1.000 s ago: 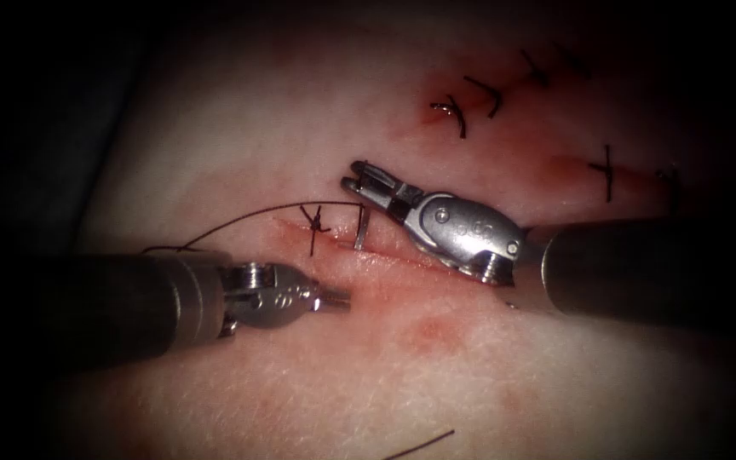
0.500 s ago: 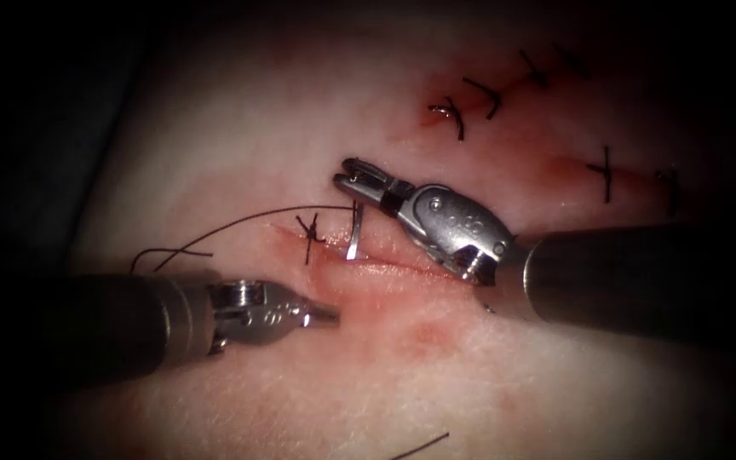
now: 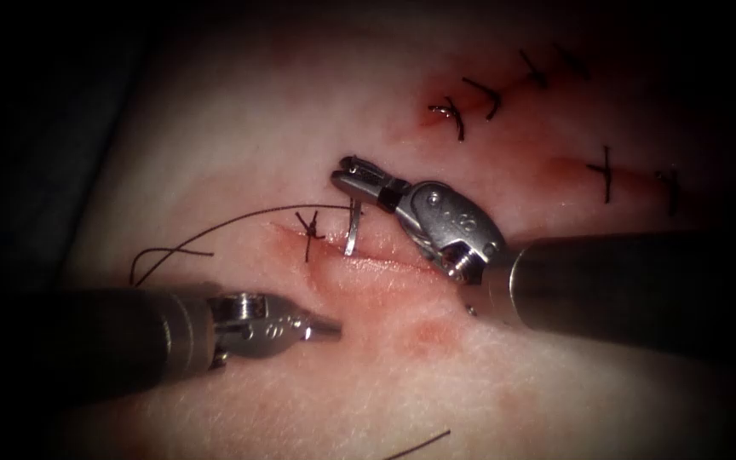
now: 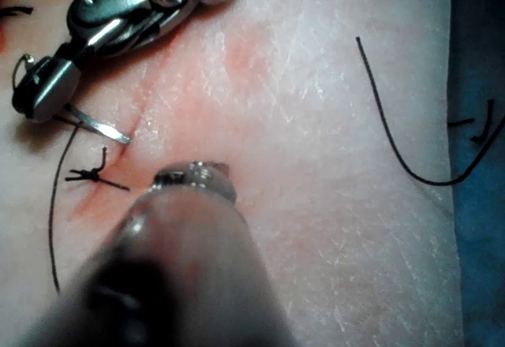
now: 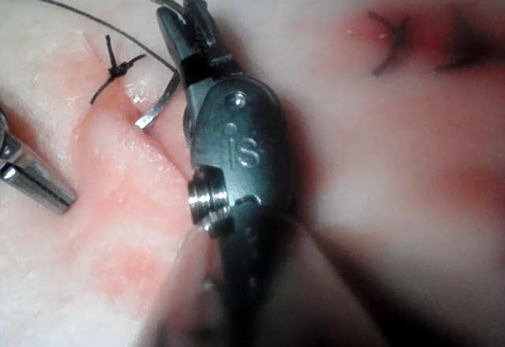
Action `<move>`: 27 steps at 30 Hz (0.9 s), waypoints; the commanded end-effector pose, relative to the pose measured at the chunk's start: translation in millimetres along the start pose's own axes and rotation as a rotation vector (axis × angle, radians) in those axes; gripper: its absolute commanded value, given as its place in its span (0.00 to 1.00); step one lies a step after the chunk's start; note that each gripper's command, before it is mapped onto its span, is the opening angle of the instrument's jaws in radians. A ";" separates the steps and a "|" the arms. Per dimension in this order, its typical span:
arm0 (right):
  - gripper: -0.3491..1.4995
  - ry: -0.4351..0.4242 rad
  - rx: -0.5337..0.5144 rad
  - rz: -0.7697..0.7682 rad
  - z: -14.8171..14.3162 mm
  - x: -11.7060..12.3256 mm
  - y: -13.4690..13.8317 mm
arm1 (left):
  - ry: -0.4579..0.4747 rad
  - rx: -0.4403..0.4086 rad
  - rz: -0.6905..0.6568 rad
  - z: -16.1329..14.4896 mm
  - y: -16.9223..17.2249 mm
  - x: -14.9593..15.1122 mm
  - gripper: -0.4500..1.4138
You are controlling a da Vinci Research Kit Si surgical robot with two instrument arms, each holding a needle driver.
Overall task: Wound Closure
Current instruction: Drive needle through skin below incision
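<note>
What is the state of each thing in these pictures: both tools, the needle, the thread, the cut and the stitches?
Right tool: shut on the needle near its tail end.
Left tool: shut, holds nothing, below the cut.
Needle: tip in the tissue at the cut.
Thread: slack, trailing left from the needle.
Cut: open right of the knot.
Knotted stitch: tied across the cut's left end.

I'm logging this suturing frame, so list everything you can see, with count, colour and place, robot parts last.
tissue: one, pale pink, under everything.
cut: one, red, open right of the knot.
needle: one, silver, held near its upper end, tip in the cut's edge.
thread: one, dark, trailing left from the needle.
knotted stitch: one, dark, left of the needle.
finished stitches: several, dark, upper right.
loose thread piece: one, dark, bottom.
right gripper: shut on needle.
left gripper: shut, holding nothing.
</note>
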 end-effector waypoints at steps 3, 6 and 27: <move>0.00 -0.017 0.009 0.037 0.7 -0.6 -0.3 | 0.002 0.001 -0.008 1.5 -0.4 -0.7 0.00; 0.00 -0.023 0.017 0.071 0.8 -0.6 -0.2 | 0.000 0.001 -0.011 1.7 -0.5 -1.0 0.00; 0.00 -0.099 0.066 0.400 0.7 -2.7 -2.0 | 0.001 -0.003 -0.013 0.9 0.2 -1.2 0.00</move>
